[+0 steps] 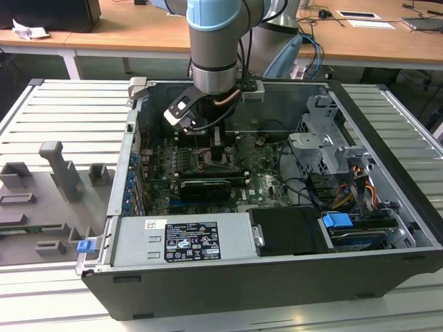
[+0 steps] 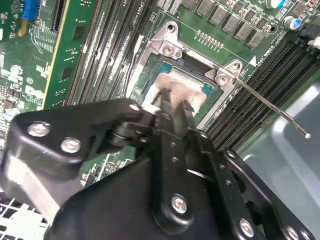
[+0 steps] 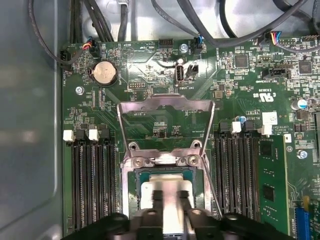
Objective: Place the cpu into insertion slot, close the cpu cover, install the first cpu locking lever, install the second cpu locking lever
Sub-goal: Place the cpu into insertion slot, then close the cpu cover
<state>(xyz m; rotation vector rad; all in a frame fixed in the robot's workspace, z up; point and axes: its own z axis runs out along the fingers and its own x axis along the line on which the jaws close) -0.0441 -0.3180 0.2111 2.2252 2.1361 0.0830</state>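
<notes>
The cpu (image 3: 172,186) (image 2: 185,82), a pale silver square, lies flat in the insertion slot (image 3: 132,200) (image 2: 145,70) on the green board. The cpu cover (image 3: 165,105), a silver frame with a square window, stands swung open past the socket's hinge side. A thin wire locking lever (image 2: 272,107) (image 3: 212,192) sticks out free beside the socket. My gripper (image 3: 171,199) (image 2: 176,100) (image 1: 218,152) hangs directly over the cpu's face. Its black fingers (image 3: 157,200) are part open with about a finger's width between them and hold nothing.
Long black memory slots (image 3: 92,185) flank the socket on both sides. In the exterior view a black card (image 1: 204,187) lies in front of the gripper, a grey power supply (image 1: 180,238) at the case front, a drive cage (image 1: 325,149) and cables on the right, grey fixtures (image 1: 62,173) on the table's left.
</notes>
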